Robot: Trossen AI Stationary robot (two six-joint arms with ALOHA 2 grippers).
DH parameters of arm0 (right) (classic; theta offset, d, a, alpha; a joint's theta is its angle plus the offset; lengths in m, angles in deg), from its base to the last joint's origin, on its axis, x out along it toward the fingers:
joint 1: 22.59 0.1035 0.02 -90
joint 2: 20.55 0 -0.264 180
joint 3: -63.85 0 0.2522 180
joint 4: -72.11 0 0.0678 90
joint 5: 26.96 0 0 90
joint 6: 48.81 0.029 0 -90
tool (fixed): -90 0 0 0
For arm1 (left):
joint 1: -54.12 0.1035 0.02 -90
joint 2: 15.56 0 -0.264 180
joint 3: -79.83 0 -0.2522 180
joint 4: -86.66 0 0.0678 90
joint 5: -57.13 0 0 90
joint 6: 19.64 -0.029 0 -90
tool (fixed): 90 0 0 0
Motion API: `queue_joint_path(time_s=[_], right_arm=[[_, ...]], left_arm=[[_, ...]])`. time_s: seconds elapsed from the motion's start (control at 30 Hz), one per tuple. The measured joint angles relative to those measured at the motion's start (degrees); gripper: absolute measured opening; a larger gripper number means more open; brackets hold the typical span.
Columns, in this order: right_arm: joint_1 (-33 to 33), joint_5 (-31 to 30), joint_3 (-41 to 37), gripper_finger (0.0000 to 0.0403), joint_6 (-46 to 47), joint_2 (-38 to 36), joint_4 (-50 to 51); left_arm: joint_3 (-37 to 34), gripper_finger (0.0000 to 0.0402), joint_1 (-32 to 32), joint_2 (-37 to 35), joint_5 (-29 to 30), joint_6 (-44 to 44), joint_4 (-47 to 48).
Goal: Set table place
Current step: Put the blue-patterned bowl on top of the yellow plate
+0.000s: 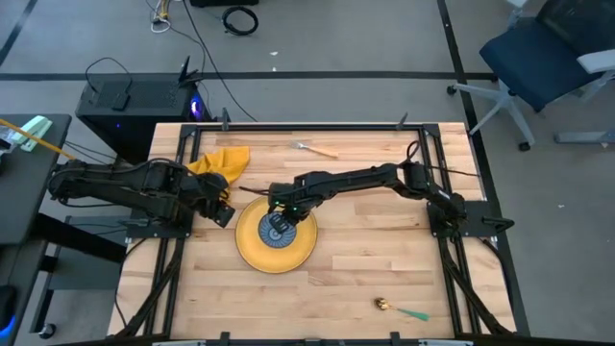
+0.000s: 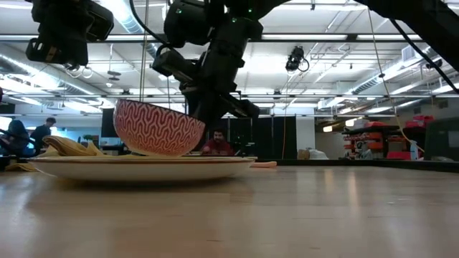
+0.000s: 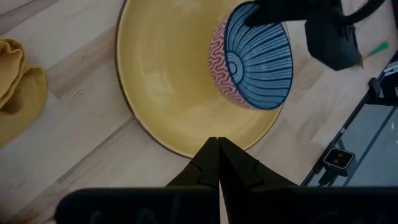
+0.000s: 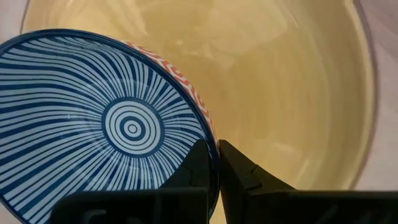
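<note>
The round yellow plate (image 1: 252, 252) lies on the wooden table (image 1: 384, 250) left of centre. The blue-patterned bowl (image 1: 279, 230), red-patterned outside (image 2: 158, 129), is over the plate's middle. My right gripper (image 4: 217, 155) is shut on its rim. My left gripper (image 3: 217, 155) is shut and empty, hovering by the plate's left edge (image 1: 224, 214). The yellow napkin (image 1: 223, 161) lies bunched at the far left. The orange-handled fork (image 1: 317, 149) lies near the far edge. The green-handled spoon (image 1: 404, 310) lies near the front edge. My right gripper holds the bowl by its rim (image 4: 213, 142), one finger inside the bowl (image 4: 194, 167) and one outside (image 4: 242, 169). The fingers come from above, slanting in from the table's right. The bowl sits tilted over the plate (image 2: 143, 166); whether its foot touches the plate, I cannot tell.
My left arm (image 1: 125, 185) lies along the table's left edge, next to the napkin. Black rails (image 1: 173, 259) run along both sides of the table. Bare wood lies right of the plate and across the table's middle.
</note>
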Motion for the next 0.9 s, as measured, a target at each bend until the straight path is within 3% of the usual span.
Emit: queue_joint_path(time_s=[0.9], right_arm=[[-0.29,-0.88,0.00,0.0016,-0.74,0.01,1.63]], left_arm=[[0.00,0.0009,-0.02,-0.01,0.00,0.02,-0.50]])
